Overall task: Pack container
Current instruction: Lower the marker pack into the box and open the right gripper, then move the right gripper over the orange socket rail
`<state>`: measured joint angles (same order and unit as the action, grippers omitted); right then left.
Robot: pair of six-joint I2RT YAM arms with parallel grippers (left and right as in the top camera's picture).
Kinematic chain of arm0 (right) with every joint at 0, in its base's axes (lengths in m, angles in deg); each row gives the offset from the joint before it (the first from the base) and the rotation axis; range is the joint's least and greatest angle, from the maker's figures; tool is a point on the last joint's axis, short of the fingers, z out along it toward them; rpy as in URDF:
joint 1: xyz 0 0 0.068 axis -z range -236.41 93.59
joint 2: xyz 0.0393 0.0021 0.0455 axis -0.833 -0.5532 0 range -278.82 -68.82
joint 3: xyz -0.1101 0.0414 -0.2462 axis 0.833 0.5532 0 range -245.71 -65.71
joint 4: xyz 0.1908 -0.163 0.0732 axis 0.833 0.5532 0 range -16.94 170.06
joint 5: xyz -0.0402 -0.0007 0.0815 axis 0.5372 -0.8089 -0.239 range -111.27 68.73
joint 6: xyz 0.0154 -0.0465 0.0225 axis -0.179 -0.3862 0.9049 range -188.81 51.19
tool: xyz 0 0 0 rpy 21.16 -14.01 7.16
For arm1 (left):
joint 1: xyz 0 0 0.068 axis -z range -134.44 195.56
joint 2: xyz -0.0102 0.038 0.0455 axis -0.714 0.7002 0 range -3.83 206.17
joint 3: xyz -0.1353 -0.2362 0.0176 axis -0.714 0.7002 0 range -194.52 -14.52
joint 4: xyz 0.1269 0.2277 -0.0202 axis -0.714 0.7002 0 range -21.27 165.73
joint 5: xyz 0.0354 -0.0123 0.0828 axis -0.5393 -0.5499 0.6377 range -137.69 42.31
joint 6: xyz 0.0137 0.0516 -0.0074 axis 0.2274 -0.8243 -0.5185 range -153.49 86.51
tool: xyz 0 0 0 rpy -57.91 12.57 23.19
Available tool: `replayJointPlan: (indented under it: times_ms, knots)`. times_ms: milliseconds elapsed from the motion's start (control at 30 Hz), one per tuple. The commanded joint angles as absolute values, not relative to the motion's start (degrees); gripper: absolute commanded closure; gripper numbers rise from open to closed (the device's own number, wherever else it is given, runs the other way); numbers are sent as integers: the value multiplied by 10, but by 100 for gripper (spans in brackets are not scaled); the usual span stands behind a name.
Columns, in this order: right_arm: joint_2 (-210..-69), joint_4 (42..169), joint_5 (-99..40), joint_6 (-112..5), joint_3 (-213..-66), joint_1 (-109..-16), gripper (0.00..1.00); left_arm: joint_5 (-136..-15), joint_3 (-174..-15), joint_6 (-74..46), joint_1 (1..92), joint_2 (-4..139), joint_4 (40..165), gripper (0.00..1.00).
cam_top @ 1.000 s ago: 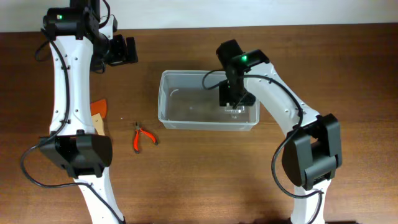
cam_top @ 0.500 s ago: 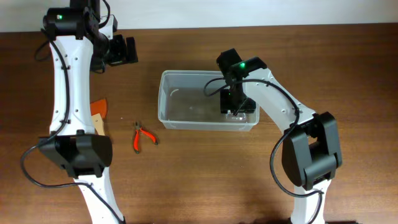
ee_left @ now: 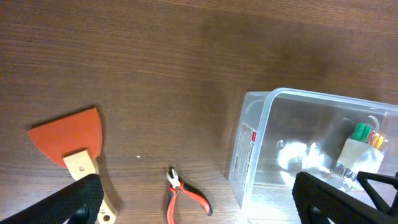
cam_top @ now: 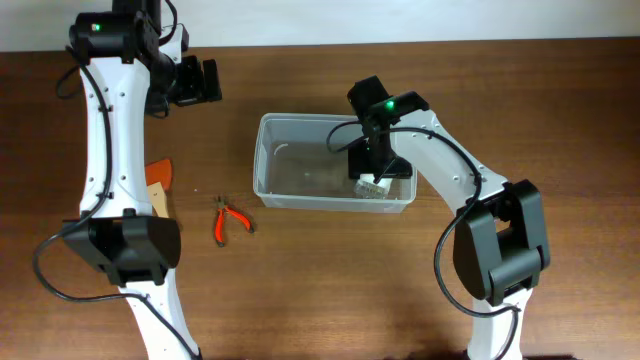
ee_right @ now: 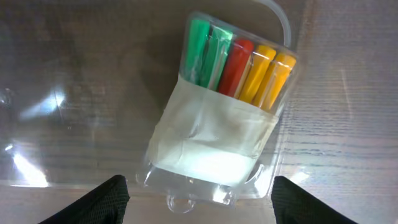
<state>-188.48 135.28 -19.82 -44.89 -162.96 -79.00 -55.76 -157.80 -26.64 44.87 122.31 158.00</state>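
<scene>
The container (cam_top: 270, 160) is a clear rectangular tub at the table's middle; it also shows in the left wrist view (ee_left: 249, 149). A clear pack of green, red and yellow markers (ee_right: 230, 112) lies inside it at the right end, also seen from overhead (cam_top: 374, 186) and in the left wrist view (ee_left: 360, 146). My right gripper (ee_right: 196, 205) is open just above the pack, not touching it; overhead it hangs over the tub's right part (cam_top: 368, 160). My left gripper (ee_left: 199, 211) is open and empty, high over the table's far left (cam_top: 195, 80).
Red-handled pliers (cam_top: 228, 220) lie left of the tub, also in the left wrist view (ee_left: 186, 196). An orange scraper with a wooden handle (ee_left: 71, 146) lies further left, beside the left arm (cam_top: 158, 180).
The right gripper has let go of the marker pack and moved down a little; the pack now lies on the tub's floor. The left arm has not moved.
</scene>
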Motion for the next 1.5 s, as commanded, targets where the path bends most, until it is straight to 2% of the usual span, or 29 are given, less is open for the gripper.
replayJointPlan:
  times_ms: [0,200,333,500,667,933,1100,1267,1400,1467]
  knots:
    - [-1882,1365,-188,-464,-1654,-785,26,-553,-1588,-272,447,1221,1580,1]
    - [-1881,1484,-142,-477,-1795,-747,25,-553,-1588,-272,447,1221,1580,1]
    - [-1880,1576,-107,-490,-1910,-705,19,-553,-1588,-272,447,1221,1580,1]
    - [-1871,1669,-72,-491,-2040,-637,16,-553,-1588,-272,447,1221,1580,1]
    - [-1849,1704,-69,-531,-2096,-575,14,-553,-1588,-272,447,1221,1580,1]
    - [-1813,1704,-71,-609,-2087,-495,16,-553,-1588,-272,447,1221,1580,1]
    - [-1764,1704,-77,-608,-2036,-479,12,-553,-1588,-272,447,1221,1580,1]
    - [-1661,1704,-68,-578,-1912,-476,11,-553,-1588,-272,447,1221,1580,1]
    - [-1578,1669,-49,-566,-1783,-453,7,-553,-1588,-272,447,1221,1580,1]
    - [-1559,1649,-59,-589,-1730,-430,1,-553,-1588,-272,447,1221,1580,1]
